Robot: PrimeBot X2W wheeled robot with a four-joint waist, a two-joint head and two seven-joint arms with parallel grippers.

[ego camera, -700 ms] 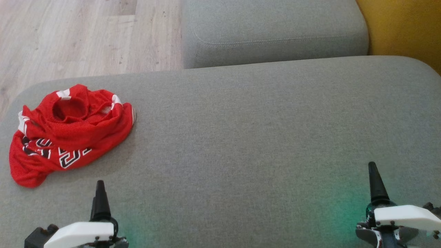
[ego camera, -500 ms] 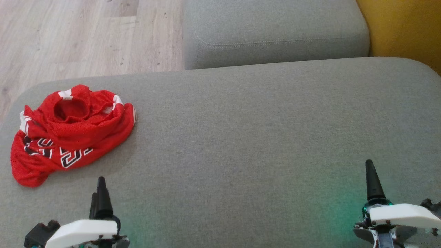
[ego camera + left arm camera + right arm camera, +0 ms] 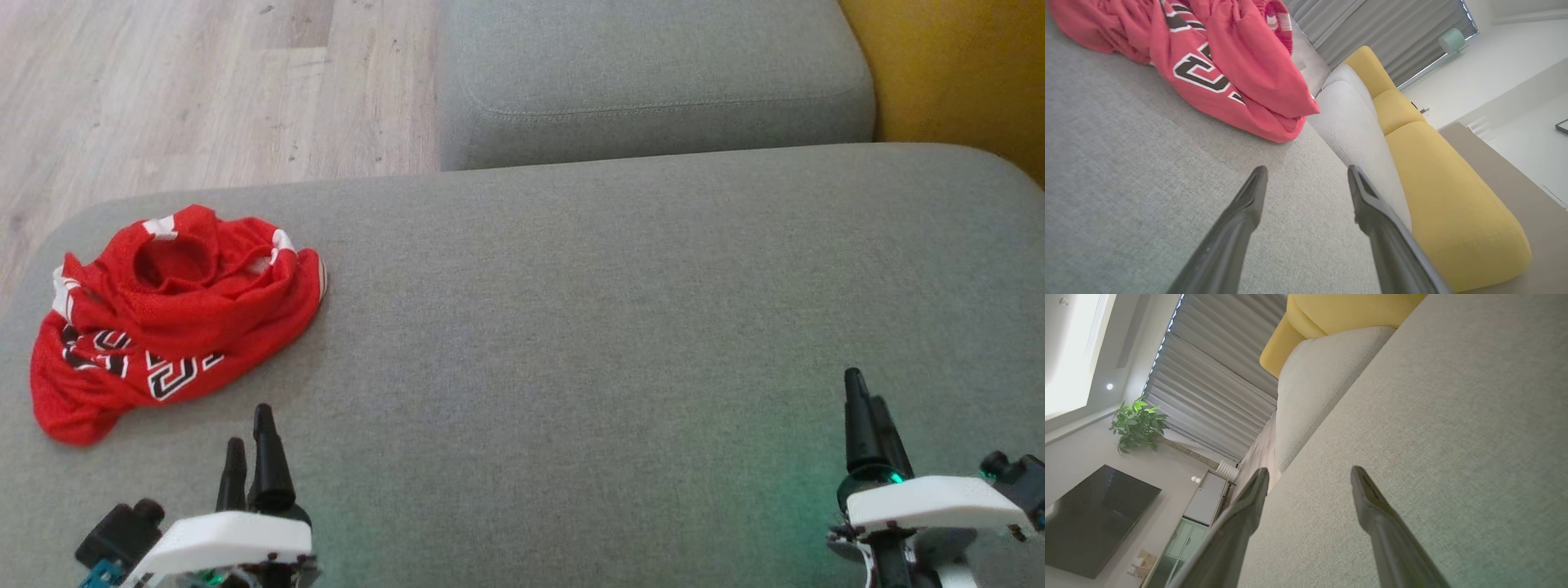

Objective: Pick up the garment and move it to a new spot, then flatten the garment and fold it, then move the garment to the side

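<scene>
The garment is a red mesh jersey with white trim and black-and-white lettering, crumpled in a heap at the left end of the grey sofa seat. In the left wrist view the garment lies just beyond the fingertips. My left gripper hovers open near the seat's front edge, a short way below and right of the heap, and holds nothing. My left gripper shows a wide gap between its fingers. My right gripper stands open and empty at the lower right, far from the garment. My right gripper points along bare upholstery.
A second grey cushion sits behind the seat, with a yellow cushion at the far right. Wooden floor lies beyond the seat's left and far edge. Most of the seat right of the garment is bare fabric.
The head camera has tilted slightly, shifting the whole scene down. Both grippers have rolled, so both fingers of each now show. The garment has not moved.
</scene>
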